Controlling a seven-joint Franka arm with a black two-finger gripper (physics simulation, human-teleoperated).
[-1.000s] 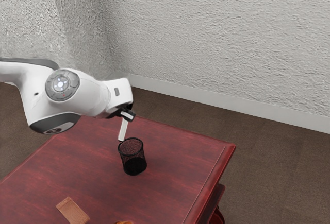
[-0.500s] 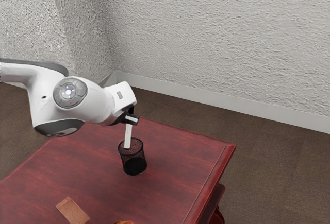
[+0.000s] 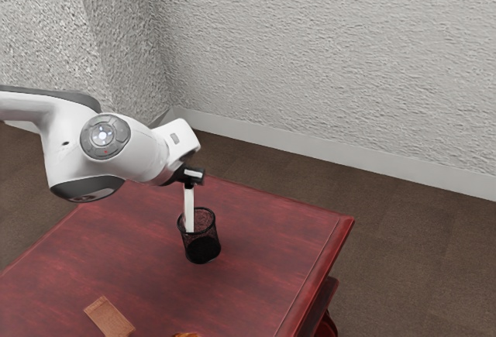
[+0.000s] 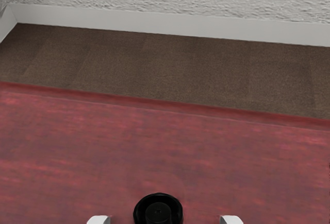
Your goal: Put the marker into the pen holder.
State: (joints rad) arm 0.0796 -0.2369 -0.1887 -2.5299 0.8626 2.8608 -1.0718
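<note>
My gripper (image 3: 195,176) is above the black mesh pen holder (image 3: 203,247) in the exterior view. Just below the gripper, the white marker (image 3: 189,207) stands nearly upright, its lower end within the holder's rim at the side nearer the arm. In the wrist view, the fingertips of my gripper (image 4: 164,220) stand wide apart, with the marker's round black end (image 4: 158,212) between them and gaps on both sides. The holder's wall partly obscures how deep the marker reaches.
The red table (image 3: 263,252) has a flat wooden piece (image 3: 109,318) near the exterior view's lower left. An orange-brown object (image 3: 186,335) is partly cut off by the lower edge. A wall (image 3: 333,66) rises beyond the floor.
First my hand carried the marker over the holder, toward the exterior view's right. Since then my gripper has opened and shifted slightly back and up, while the marker has dropped lower into the rim.
</note>
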